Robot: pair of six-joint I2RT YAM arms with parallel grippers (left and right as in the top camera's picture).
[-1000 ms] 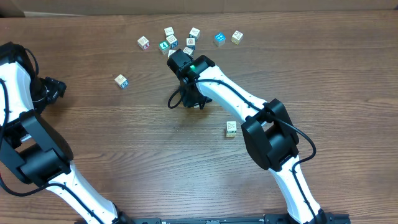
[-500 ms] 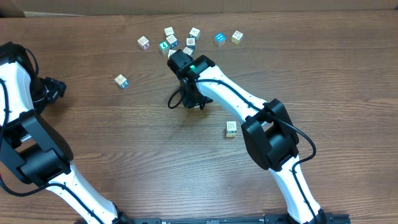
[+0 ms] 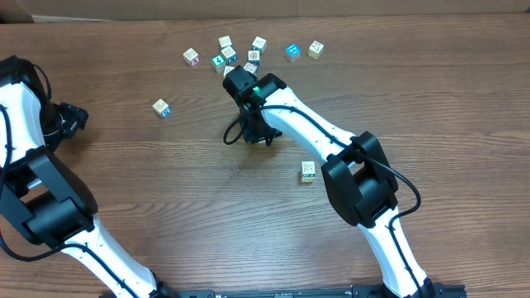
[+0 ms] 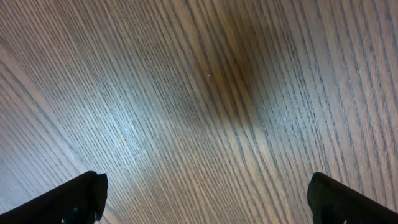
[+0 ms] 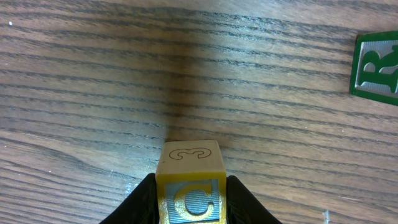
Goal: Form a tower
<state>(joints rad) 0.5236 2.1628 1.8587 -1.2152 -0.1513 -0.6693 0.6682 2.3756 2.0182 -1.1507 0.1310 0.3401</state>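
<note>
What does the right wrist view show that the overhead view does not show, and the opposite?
Only the right wrist view: the right gripper closed on a small yellow-edged wooden cube, with a 3 on its cream top and a C on its side.
Only the overhead view: a loose pale cube beside the right arm, a second loose cube nearer the left arm, and a cluster of cubes at the far side.
Both: the brown wood-grain table and the right gripper.
</note>
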